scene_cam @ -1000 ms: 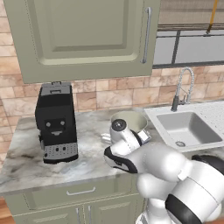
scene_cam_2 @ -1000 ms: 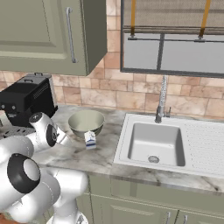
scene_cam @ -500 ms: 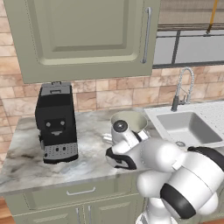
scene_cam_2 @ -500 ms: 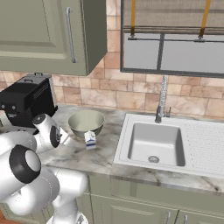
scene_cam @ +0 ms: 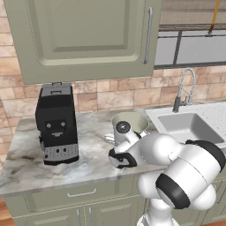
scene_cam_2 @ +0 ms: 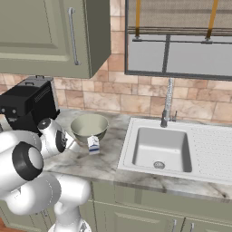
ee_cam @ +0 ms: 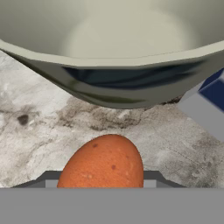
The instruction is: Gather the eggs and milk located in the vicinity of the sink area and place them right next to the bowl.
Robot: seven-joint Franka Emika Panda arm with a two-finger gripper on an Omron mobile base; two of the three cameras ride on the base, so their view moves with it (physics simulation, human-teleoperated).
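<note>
my claw [ee_cam: 101, 186] is clamped on the egg [ee_cam: 101, 164], low over the counter [ee_cam: 39, 131] | bowl [ee_cam: 113, 57] just beyond, milk [ee_cam: 205, 109] at its right | risk: egg rolls once released

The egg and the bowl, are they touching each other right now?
Apart. In the hand view the egg sits low in the picture and a strip of bare marble counter shows between it and the bowl.

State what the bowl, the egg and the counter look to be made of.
Bowl: probably glazed ceramic; smooth grey-green wall with soft sheen.
Egg: matte orange-brown shell, faintly speckled.
Counter: looks like polished marble or stone; grey veining and blotches.
</note>
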